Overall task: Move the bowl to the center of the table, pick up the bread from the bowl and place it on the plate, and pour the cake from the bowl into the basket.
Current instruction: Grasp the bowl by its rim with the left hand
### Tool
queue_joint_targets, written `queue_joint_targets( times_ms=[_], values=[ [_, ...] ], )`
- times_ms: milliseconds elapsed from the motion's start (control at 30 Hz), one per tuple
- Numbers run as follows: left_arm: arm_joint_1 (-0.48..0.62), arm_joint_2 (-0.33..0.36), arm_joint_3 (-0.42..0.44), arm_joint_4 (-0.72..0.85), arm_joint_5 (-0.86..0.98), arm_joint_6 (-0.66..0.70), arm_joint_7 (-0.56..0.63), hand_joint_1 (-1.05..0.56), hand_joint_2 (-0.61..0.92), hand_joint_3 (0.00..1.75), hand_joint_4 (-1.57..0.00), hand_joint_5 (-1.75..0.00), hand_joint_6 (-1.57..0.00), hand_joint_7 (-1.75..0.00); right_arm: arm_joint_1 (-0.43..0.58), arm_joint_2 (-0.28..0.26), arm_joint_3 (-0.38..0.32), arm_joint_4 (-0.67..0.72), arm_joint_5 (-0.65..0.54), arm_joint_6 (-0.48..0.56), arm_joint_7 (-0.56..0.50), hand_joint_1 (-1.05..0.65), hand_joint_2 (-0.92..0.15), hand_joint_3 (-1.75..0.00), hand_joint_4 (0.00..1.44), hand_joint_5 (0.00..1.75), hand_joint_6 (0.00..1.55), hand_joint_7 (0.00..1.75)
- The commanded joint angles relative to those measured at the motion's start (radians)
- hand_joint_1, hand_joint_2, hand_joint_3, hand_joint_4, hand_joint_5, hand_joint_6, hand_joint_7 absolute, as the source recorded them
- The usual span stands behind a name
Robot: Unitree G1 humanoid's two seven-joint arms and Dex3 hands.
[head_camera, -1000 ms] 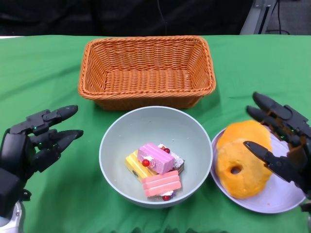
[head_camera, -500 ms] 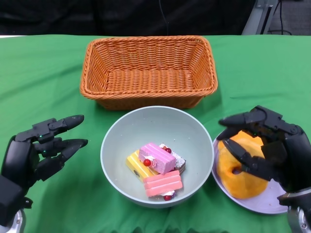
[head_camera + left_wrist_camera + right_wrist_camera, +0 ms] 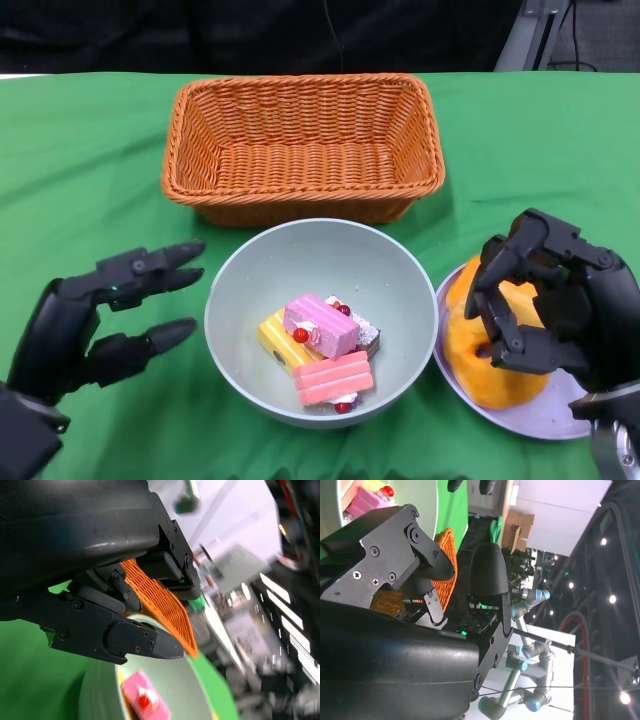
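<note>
- Green cloth covers your desk (image 3: 90, 150) in the head view, with the woven orange basket (image 3: 303, 145) at the far middle and the pale bowl (image 3: 321, 320) just in front of it.
- Your bowl holds the cake (image 3: 322, 350): pink, yellow and dark slices with red cherries, lying toward its near side.
- To the right of the bowl you see the plate (image 3: 560, 415), its rim close beside the bowl's, and the orange ring-shaped bread (image 3: 480, 350) lies on it.
- Your right hand (image 3: 545, 305) is over the bread with its fingers curled; whether it truly grips the bread you cannot tell from here.
- Your left hand (image 3: 95, 325) hangs to the left of the bowl, fingers spread and pointing at the rim, holding nothing and not touching it.
- Your right wrist view shows the right hand's fingers (image 3: 395, 555) bent, with the bowl's edge (image 3: 427, 510) and the woven orange basket beyond.
- Your left wrist view shows one left-hand finger (image 3: 125, 640) just short of the bowl's rim (image 3: 100, 690), a pink cake slice (image 3: 142, 700) inside, and the basket (image 3: 160, 600) behind.
</note>
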Motion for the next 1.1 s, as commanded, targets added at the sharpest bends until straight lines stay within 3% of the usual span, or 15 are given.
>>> queue_joint_targets(
  times_ms=[33, 233, 333, 533, 700, 833, 1000, 1100],
  values=[
    [0.002, 0.089, -0.011, -0.029, 0.1, -0.112, 0.021, -0.55, 0.92, 0.18, -0.62, 0.0, -0.63, -0.01, 0.005, 0.01, -0.015, -0.025, 0.051, 0.036, 0.008, 0.05, -0.47, -1.33, 0.77, 1.75, 0.65, 1.54],
    [-0.03, 0.172, 0.01, -0.051, 0.317, -0.237, 0.081, -0.59, 0.92, 0.15, -0.61, 0.0, -0.68, -0.02, -0.004, 0.026, -0.03, -0.03, 0.096, 0.075, 0.024, 0.02, -0.51, -1.27, 0.74, 1.75, 0.62, 1.53],
    [-0.037, 0.201, 0.027, -0.08, 0.426, -0.261, 0.12, -0.59, 0.92, 0.1, -0.63, -0.01, -0.68, -0.01, -0.007, 0.036, -0.038, -0.031, 0.126, 0.09, 0.037, 0.01, -0.56, -1.16, 0.74, 1.75, 0.63, 1.47],
    [-0.055, 0.202, 0.105, -0.151, 0.668, -0.33, 0.22, -0.56, 0.92, 0.09, -0.7, -0.03, -0.72, -0.02, -0.005, 0.044, -0.045, -0.036, 0.122, 0.103, 0.04, 0.03, -0.6, -1.14, 0.74, 1.75, 0.64, 1.46],
    [-0.055, 0.193, 0.149, -0.233, 0.914, -0.327, 0.394, -0.49, 0.91, 0.03, -0.79, -0.06, -0.79, -0.02, 0.003, 0.06, -0.05, -0.049, 0.122, 0.116, 0.034, 0.02, -0.61, -1.13, 0.74, 1.74, 0.65, 1.44],
    [-0.051, 0.219, 0.067, -0.315, 1.136, -0.24, 0.676, -0.45, 0.92, 0.03, -0.85, -0.07, -0.82, -0.03, 0.01, 0.07, -0.053, -0.062, 0.12, 0.129, 0.031, -0.01, -0.62, -1.09, 0.75, 1.74, 0.66, 1.44],
    [-0.086, 0.305, -0.183, -0.362, 1.361, -0.066, 1.062, -0.43, 0.92, 0.06, -0.87, -0.07, -0.83, -0.02, 0.011, 0.079, -0.055, -0.062, 0.115, 0.122, 0.034, -0.01, -0.63, -1.06, 0.76, 1.73, 0.67, 1.44],
    [-0.128, 0.346, -0.334, -0.347, 1.423, 0.027, 1.221, -0.44, 0.92, 0.08, -0.87, -0.07, -0.82, -0.01, 0.015, 0.084, -0.053, -0.071, 0.106, 0.121, 0.027, -0.01, -0.62, -1.07, 0.77, 1.72, 0.67, 1.45]
  ],
)
